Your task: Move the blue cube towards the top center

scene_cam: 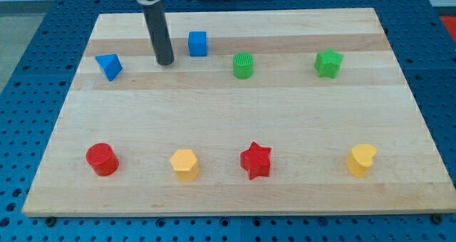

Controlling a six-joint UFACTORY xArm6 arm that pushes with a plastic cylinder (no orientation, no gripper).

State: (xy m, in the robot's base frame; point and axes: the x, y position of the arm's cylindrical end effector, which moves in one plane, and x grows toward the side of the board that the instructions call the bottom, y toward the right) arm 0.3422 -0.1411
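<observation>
The blue cube (198,43) sits on the wooden board (235,107) near the view's top, left of centre. My tip (165,62) rests on the board just to the left of the cube and a little lower, with a small gap between them. A blue triangular block (109,66) lies further left of my tip.
A green cylinder (243,65) and a green star (328,63) stand to the right of the cube. Along the view's bottom are a red cylinder (102,159), a yellow hexagon (184,164), a red star (256,161) and a yellow heart (361,160).
</observation>
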